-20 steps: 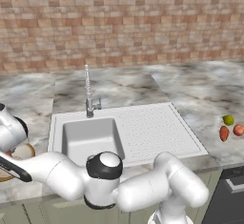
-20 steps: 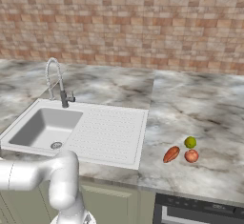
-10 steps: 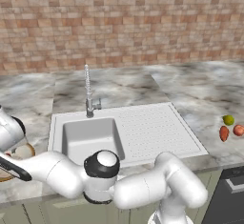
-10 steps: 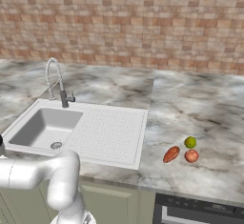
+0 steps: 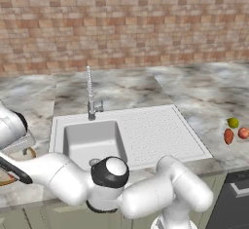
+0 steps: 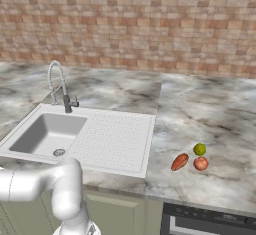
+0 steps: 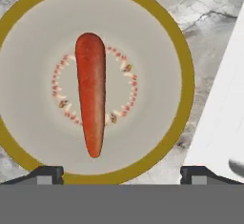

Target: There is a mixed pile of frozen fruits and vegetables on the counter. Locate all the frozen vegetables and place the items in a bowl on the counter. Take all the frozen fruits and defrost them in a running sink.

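Observation:
My gripper (image 7: 123, 174) hangs open straight above the bowl (image 7: 183, 66), its fingertips (image 7: 45, 173) spread to either side of the near rim. A long carrot-like orange-red piece (image 7: 91, 92) lies loose in the bowl's cream middle, touched by nothing. The bowl's rim (image 5: 29, 153) peeks out beside my arm at the far left of the counter (image 5: 204, 94). On the right of the counter lie a stubby orange-red piece (image 6: 179, 162), a yellow-green ball (image 6: 200, 149) and a red-orange ball (image 6: 201, 164). The same three show in the left base view: piece (image 5: 228, 136), green ball (image 5: 233, 122), red ball (image 5: 243, 133).
The light grey sink (image 6: 47, 134) with its dotted drainboard (image 6: 117, 139) lies between the bowl and the pile. A chrome spring-neck faucet (image 6: 60, 84) rises behind the basin, and no water is running. A brick wall backs the counter. A dark appliance front (image 6: 210, 221) sits below right.
The jaws have spread apart and the carrot-like piece lies free in the bowl. The hand has lifted a little, and the three items on the right stand where they were.

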Motion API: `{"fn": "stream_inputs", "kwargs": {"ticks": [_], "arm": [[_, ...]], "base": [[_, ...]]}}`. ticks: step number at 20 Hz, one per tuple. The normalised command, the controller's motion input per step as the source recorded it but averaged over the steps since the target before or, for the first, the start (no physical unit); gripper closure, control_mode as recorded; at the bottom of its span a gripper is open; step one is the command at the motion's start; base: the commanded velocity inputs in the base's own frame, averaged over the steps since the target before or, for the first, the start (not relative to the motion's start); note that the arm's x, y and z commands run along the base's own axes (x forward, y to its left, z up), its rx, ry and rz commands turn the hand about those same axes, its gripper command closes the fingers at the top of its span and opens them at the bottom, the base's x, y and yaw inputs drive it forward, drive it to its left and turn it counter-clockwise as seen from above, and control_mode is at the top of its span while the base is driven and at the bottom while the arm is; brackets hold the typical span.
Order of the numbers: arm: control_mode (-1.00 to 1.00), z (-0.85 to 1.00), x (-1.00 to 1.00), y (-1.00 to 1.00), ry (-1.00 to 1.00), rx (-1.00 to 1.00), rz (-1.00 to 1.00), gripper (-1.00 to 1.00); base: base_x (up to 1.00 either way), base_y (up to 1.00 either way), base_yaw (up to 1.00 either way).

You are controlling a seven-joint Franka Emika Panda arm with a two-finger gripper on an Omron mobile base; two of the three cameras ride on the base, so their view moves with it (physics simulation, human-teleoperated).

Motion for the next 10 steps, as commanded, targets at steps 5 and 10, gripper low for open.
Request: {"fn": "stream_inputs", "kwargs": {"ticks": [5, 10], "arm": [[-1.0, -0.01, -0.82, -1.0, 0.0, 0.15, -0.18, -1.0], [-1.0, 0.02, -0.38, -1.0, 0.04, 0.17, -0.27, -1.0]], "base": [[0.0, 0.0, 0.0], [0.0, 0.0, 0.0]]}}
